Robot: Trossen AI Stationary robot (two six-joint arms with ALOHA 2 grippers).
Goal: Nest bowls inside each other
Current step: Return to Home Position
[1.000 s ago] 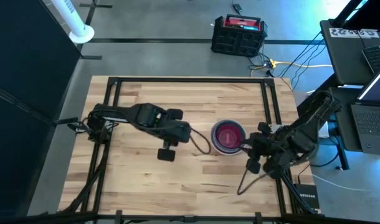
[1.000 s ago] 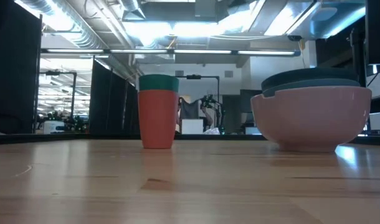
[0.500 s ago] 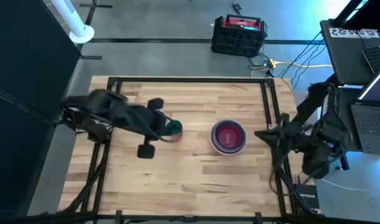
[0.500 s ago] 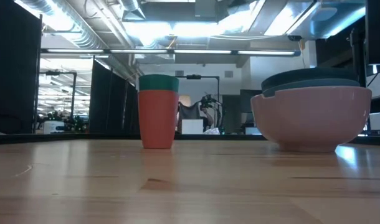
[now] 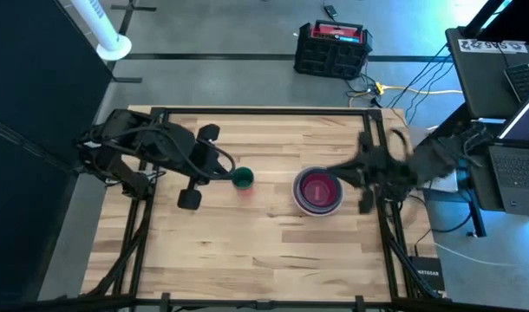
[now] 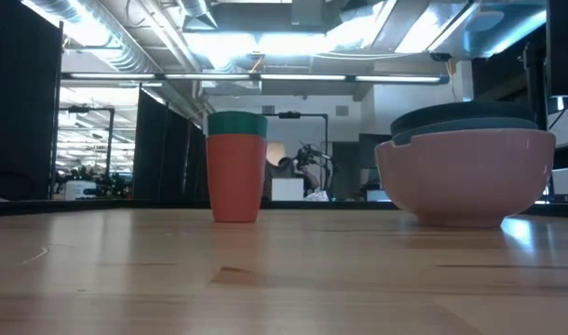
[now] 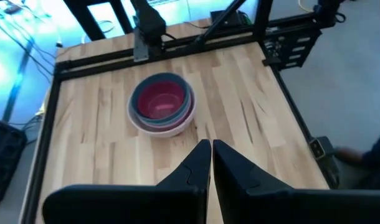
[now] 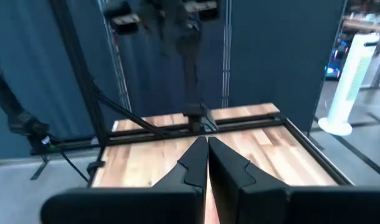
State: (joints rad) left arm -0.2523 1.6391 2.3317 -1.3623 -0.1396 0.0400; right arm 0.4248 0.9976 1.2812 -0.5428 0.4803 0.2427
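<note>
The bowls (image 5: 318,191) stand nested in one stack right of the table's middle, with the magenta one innermost; they also show in the left wrist view (image 7: 162,112). In the low view the stack (image 6: 466,177) rests on its pale pink base, and dark rims show on top. My left gripper (image 7: 210,152) is shut and holds nothing. It hangs raised over the table's left half (image 5: 223,170), left of the bowls. My right gripper (image 8: 207,149) is shut too, with nothing in it. It is raised beside the bowls' right side (image 5: 338,167), blurred, and points nearly level across the table.
A green cup set inside a red cup (image 6: 236,167) stands left of the bowls (image 5: 242,179). Black frame rails (image 5: 373,147) run along the table's sides. A black and red case (image 5: 332,48) sits on the floor beyond the far edge.
My left gripper has drawn back toward the table's left edge and risen, uncovering the green cup. My right gripper has risen from the near right of the bowls, swung toward the far side and tipped up to nearly level. The bowls and cups have stayed put.
</note>
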